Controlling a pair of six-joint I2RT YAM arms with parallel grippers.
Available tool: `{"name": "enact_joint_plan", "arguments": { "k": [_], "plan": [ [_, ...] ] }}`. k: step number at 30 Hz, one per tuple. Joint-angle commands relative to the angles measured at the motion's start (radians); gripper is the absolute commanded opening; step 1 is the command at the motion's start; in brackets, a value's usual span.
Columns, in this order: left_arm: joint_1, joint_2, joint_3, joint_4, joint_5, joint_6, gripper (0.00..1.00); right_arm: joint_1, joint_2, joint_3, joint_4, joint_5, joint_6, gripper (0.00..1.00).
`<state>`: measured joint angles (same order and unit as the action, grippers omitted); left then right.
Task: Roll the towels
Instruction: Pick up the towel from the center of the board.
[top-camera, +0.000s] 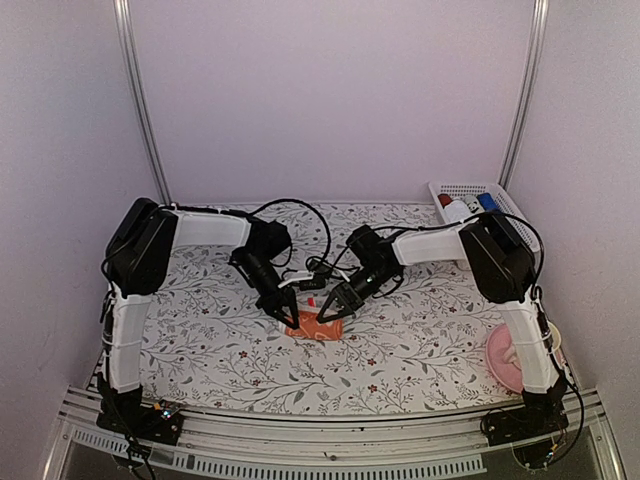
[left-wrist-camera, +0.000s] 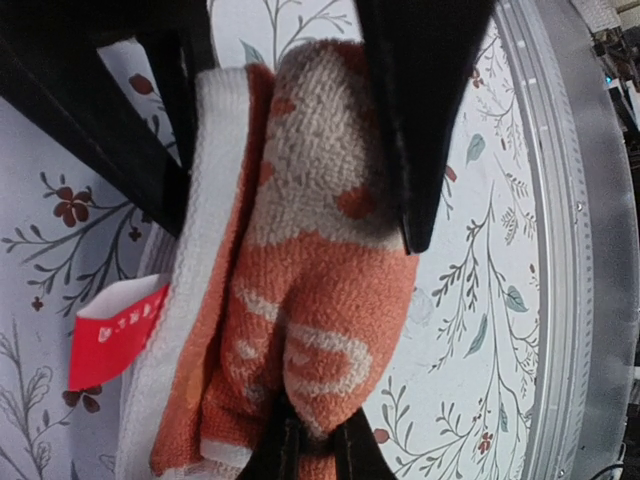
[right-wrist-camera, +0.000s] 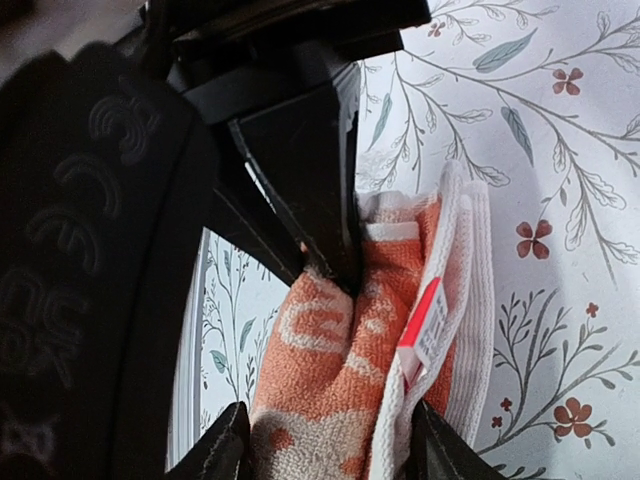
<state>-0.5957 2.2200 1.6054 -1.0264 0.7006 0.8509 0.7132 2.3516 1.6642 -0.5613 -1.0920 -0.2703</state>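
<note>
Left wrist — left gripper (left-wrist-camera: 300, 190) pinches orange-red towel (left-wrist-camera: 310, 300).

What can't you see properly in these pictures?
Shape of the orange towel: top view, too small, left pincer covers part.
Writing on the red tag: right wrist view, too blurry.
Grip of the right pincer: right wrist view, fingertips cut off by bottom edge.
Things in the basket: top view, too small.

Top view high at near edge, looking down on table (top-camera: 420, 335); both wrist views close-up, sharing orange towel (left-wrist-camera: 310, 300).
</note>
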Motion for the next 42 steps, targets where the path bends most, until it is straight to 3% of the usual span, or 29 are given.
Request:
{"name": "enact_joint_plan", "arguments": {
  "k": [1,5,10,15,19,23,27,33,42],
  "plan": [
    [0.06,0.047,0.03,0.082,-0.079,-0.062,0.0,0.05,0.051,-0.001,-0.088,0.042,-0.037,0.51],
    [0.062,0.055,0.038,0.084,-0.076,-0.08,0.0,0.051,0.053,0.004,-0.107,0.059,-0.044,0.44],
    [0.065,0.054,0.048,0.084,-0.061,-0.086,0.06,0.052,0.061,0.009,-0.132,0.057,-0.063,0.28],
    [0.065,0.037,0.054,0.08,-0.042,-0.083,0.24,0.052,0.059,0.009,-0.141,0.054,-0.076,0.12],
    [0.068,-0.005,0.059,0.08,-0.019,-0.069,0.48,0.05,0.047,0.008,-0.142,0.069,-0.071,0.04],
    [0.074,-0.077,0.046,0.089,0.031,-0.042,0.65,0.038,0.034,0.0,-0.139,0.081,-0.059,0.03],
    [0.08,-0.166,0.007,0.115,0.057,-0.035,0.74,0.016,0.009,-0.027,-0.117,0.073,-0.044,0.03],
    [0.107,-0.297,-0.092,0.269,-0.04,-0.142,0.76,-0.01,-0.071,-0.073,-0.096,0.071,-0.044,0.02],
    [0.226,-0.481,-0.262,0.327,0.015,-0.111,0.79,-0.163,-0.321,-0.252,0.042,0.029,0.024,0.02]
  ]
}}
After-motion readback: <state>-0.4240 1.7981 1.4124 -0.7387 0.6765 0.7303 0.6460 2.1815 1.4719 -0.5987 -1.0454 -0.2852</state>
